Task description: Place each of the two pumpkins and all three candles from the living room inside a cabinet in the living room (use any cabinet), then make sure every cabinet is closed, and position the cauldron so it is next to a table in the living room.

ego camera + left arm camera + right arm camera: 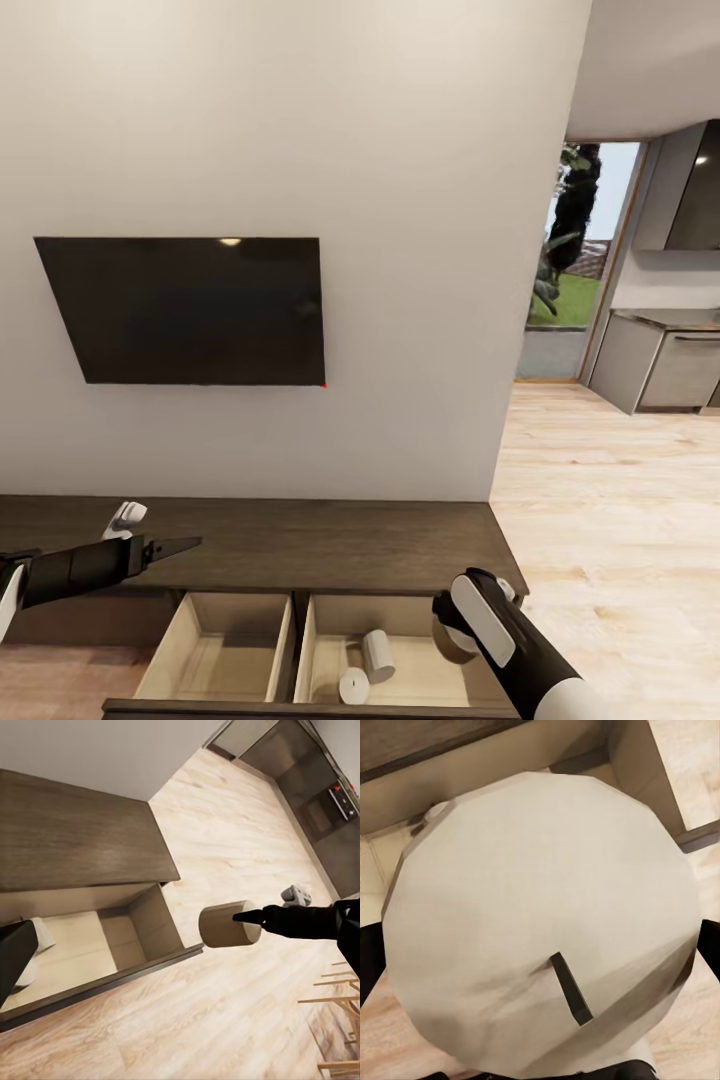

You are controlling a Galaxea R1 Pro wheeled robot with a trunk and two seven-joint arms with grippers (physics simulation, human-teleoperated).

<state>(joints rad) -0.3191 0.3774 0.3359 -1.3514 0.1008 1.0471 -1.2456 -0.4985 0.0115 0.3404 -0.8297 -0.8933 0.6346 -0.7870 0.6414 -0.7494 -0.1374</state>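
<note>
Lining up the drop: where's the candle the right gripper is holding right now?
In the head view the candle sits in the right gripper, over the right-hand open drawer of the cabinet, above the two candles already lying inside.

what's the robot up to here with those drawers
It's putting candles away in the low wooden cabinet under the TV. Two drawers stand open; the right drawer already holds two candles. The right gripper holds a third candle just outside that drawer. The left gripper hangs empty over the cabinet top.
</note>
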